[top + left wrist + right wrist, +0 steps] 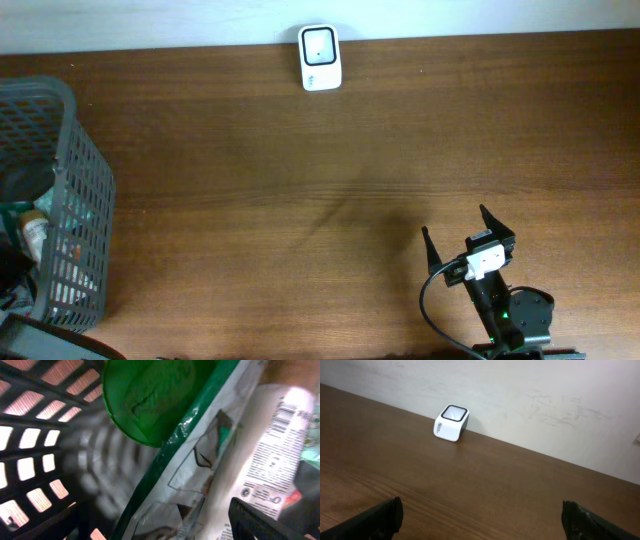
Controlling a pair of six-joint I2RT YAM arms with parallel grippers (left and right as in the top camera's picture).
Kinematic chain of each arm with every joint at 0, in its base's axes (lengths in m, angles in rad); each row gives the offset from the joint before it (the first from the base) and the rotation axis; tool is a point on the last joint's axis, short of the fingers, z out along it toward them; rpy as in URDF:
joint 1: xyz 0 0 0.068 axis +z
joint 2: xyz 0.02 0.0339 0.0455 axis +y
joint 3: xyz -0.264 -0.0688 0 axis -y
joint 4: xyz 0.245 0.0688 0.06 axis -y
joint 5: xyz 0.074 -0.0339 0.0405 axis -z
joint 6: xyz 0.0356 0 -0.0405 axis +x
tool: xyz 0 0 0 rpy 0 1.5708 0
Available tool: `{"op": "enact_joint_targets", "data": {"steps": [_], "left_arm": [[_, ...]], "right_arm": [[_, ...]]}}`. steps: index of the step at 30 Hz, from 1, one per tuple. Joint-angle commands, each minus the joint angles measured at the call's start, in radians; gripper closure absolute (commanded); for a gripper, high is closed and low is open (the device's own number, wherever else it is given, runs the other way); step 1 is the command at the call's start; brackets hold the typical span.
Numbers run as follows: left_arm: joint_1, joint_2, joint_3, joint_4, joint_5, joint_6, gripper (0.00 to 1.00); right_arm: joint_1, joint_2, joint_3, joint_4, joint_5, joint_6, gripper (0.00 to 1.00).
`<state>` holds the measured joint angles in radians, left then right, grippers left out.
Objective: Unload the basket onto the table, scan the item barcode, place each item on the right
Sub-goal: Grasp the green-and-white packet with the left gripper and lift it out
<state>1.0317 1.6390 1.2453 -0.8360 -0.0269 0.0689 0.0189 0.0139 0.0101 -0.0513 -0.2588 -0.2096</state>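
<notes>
My left gripper [160,527] is down inside the grey mesh basket [75,150]. Its jaws stand apart on either side of a clear pouch with a green edge [200,460]. The right finger [260,525] shows dark at the bottom; the left finger is lost in shadow. A green round lid [150,395] lies above the pouch. To the right is a white package with a printed barcode [285,412]. The white scanner [320,57] [451,423] stands at the table's far edge. My right gripper [468,235] rests open and holds nothing near the front right.
The basket fills the table's left end, with its mesh wall [35,450] close on my left gripper's left side. A white wall [520,395] rises just behind the scanner. Brown tabletop [300,220] lies between the basket and my right arm.
</notes>
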Motion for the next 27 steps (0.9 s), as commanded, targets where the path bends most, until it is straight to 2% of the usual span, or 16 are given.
{"op": "enact_joint_targets", "data": {"steps": [1, 3, 4, 6, 8, 9, 13, 15, 18, 23, 27], "left_arm": [[0.006, 0.067, -0.007, 0.002, 0.041, 0.015, 0.2], [0.006, 0.082, -0.007, 0.002, 0.073, 0.015, 0.26], [0.006, 0.087, -0.007, 0.003, 0.073, 0.015, 0.38], [0.006, 0.084, -0.005, 0.006, 0.073, 0.015, 0.7], [0.006, 0.077, 0.002, 0.004, 0.076, 0.015, 0.93], [0.006, 0.071, 0.009, -0.002, 0.076, 0.013, 1.0], [-0.002, 0.003, 0.108, -0.049, 0.092, -0.031, 1.0], [-0.031, -0.057, 0.27, -0.105, 0.182, -0.076, 1.0], [-0.072, -0.089, 0.378, -0.15, 0.24, -0.084, 1.0], [-0.235, -0.146, 0.581, -0.247, 0.241, -0.088, 1.0], [-0.335, -0.19, 0.65, -0.274, 0.255, -0.089, 1.0]], "right_arm": [[0.007, -0.008, -0.005, -0.005, 0.005, 0.004, 0.02], [0.007, -0.008, -0.005, -0.005, 0.005, 0.004, 0.02], [0.007, -0.008, -0.005, -0.005, 0.005, 0.004, 0.02], [0.007, -0.008, -0.005, -0.005, 0.005, 0.005, 0.02], [0.007, -0.008, -0.005, -0.005, 0.005, 0.004, 0.02], [0.007, -0.008, -0.005, -0.005, 0.005, 0.004, 0.02], [0.007, -0.008, -0.005, -0.005, 0.005, 0.004, 0.02], [0.007, -0.008, -0.005, -0.005, 0.005, 0.004, 0.02], [0.007, -0.008, -0.005, -0.005, 0.005, 0.004, 0.02], [0.007, -0.008, -0.005, -0.005, 0.005, 0.004, 0.02], [0.007, -0.008, -0.005, -0.005, 0.005, 0.004, 0.02]]}}
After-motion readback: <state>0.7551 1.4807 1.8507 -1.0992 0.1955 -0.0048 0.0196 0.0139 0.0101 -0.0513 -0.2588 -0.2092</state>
